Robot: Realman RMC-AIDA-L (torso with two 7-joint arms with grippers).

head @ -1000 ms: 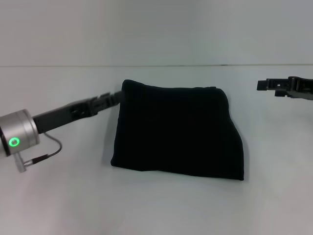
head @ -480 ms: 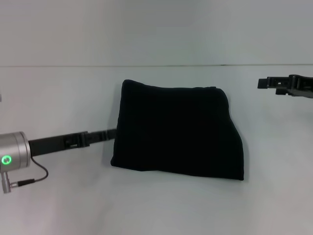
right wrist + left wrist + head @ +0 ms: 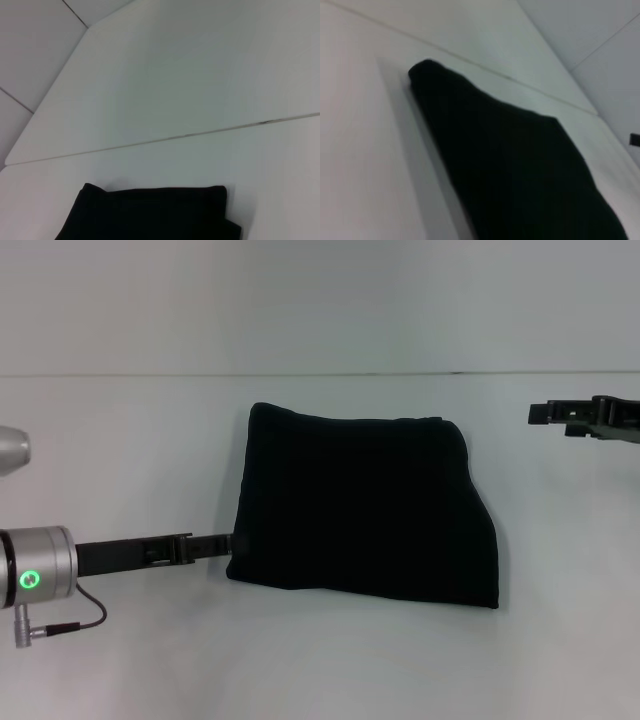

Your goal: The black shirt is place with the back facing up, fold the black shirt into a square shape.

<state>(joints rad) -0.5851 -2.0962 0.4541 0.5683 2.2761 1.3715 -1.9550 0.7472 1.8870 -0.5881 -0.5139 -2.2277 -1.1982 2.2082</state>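
The black shirt (image 3: 365,505) lies folded into a rough square in the middle of the white table (image 3: 120,660), plain side up, no lettering showing. My left gripper (image 3: 228,542) reaches in low from the left, and its tip touches the shirt's left edge close to the near left corner. In the left wrist view the black shirt (image 3: 520,170) fills only part of the frame close by. My right gripper (image 3: 540,413) hovers off to the right of the shirt's far right corner, apart from the cloth. The right wrist view catches the black shirt's (image 3: 150,212) far edge.
A seam line (image 3: 120,375) crosses the table behind the shirt. Bare white surface surrounds the cloth on all sides. The left arm's silver wrist (image 3: 40,575) and its cable hang over the near left of the table.
My left gripper has slid from the shirt's far left corner down along the left edge to near the front left corner. The shirt and the right gripper have stayed put.
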